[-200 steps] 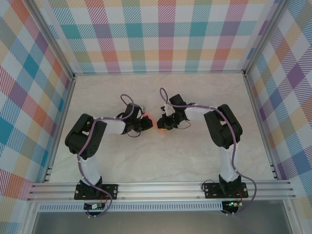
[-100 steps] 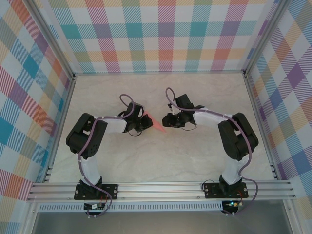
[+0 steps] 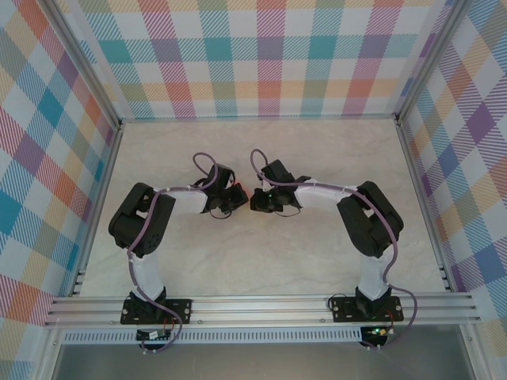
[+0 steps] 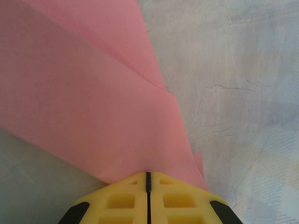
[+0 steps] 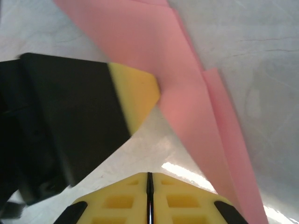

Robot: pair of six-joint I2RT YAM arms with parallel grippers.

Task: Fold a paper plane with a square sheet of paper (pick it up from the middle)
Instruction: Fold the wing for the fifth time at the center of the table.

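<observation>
The left gripper (image 4: 148, 177) is on the left side of the table (image 4: 243, 93). Its two yellow fingers are pressed tight together, and they are pinching the edge of the pink paper (image 4: 84, 102) partway along. It has hardly moved in the last second.

The paper is in the middle, low over the table, between the two arms. It is already folded: one layer lies over another, and it gets narrow toward the left gripper. A moment ago you could see it from above as a little pink wedge. Now only a tiny bit peeks out, because the arms have come so close.

The right gripper (image 5: 148, 177) made the big change. It had backed off to the right with its fingers a little apart. Now it has come back in, very near the left gripper, and its fingers are pressed together. The paper runs past its right side (not between the fingers, as far as I can see).

I think the right gripper is about to press or push a fold while the left one holds the paper. The plane does not look finished yet.
</observation>
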